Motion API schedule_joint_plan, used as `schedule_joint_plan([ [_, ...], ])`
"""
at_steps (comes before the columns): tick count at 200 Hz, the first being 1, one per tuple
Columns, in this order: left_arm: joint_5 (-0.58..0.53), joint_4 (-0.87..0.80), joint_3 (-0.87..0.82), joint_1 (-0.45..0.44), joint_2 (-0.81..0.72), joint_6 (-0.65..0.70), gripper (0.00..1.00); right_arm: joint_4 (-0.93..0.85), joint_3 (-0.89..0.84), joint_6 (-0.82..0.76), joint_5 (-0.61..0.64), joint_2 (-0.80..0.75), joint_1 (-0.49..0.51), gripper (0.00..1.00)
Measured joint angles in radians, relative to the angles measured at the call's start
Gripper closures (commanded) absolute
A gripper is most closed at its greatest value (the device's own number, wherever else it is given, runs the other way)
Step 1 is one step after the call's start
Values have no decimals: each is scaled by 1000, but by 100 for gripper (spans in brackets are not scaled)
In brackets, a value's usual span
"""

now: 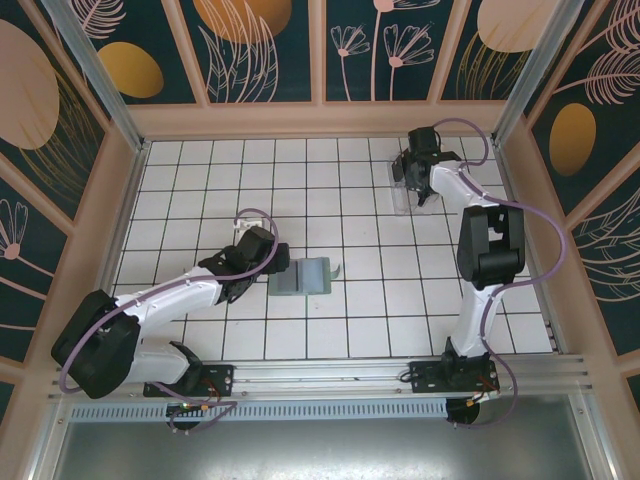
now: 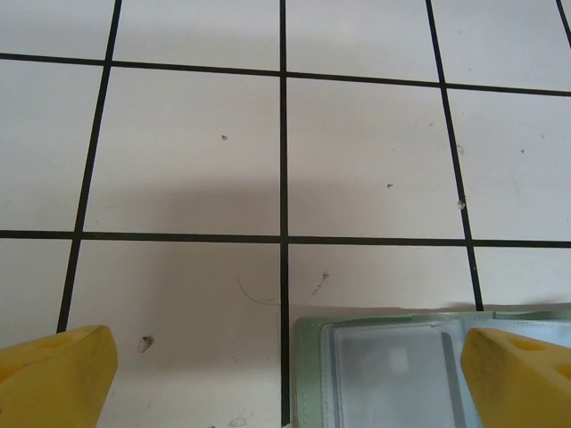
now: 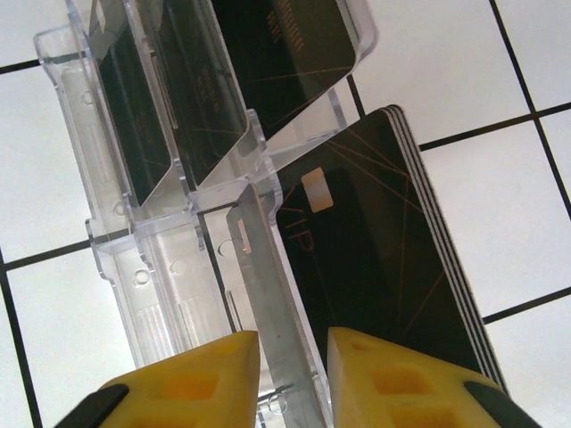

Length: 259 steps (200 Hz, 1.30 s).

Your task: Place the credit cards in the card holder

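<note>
My right gripper [image 3: 293, 343] sitting narrow astride clear rack [image 3: 152, 267] wall, grip unclear; left gripper [image 2: 287, 339] gaping, empty; credit cards [image 3: 375, 267] awaiting transfer into card holder [image 2: 384, 374].

The green card holder [image 2: 384, 370] runs off the bottom edge of the left wrist view, its right end behind a yellow finger [image 2: 517, 379] of the left gripper [image 2: 285, 379]. In the right wrist view the clear plastic rack [image 3: 152, 267] is cut by the top edge, the stack of black credit cards [image 3: 384, 259] ends behind the right gripper [image 3: 293, 361], and whether its fingers touch the clear wall between them cannot be told.
</note>
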Motion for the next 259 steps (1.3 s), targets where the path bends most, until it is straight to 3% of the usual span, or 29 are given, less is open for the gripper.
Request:
schedule_joint_plan([
  [145,14,0,0,0,3,0,1,0,48,-20,-41,35,-20,79],
  [237,14,0,0,0,3,0,1,0,59,-27,-68,36,-21,87],
  [259,14,0,0,0,3,0,1,0,59,-33,-80,36,-21,93],
])
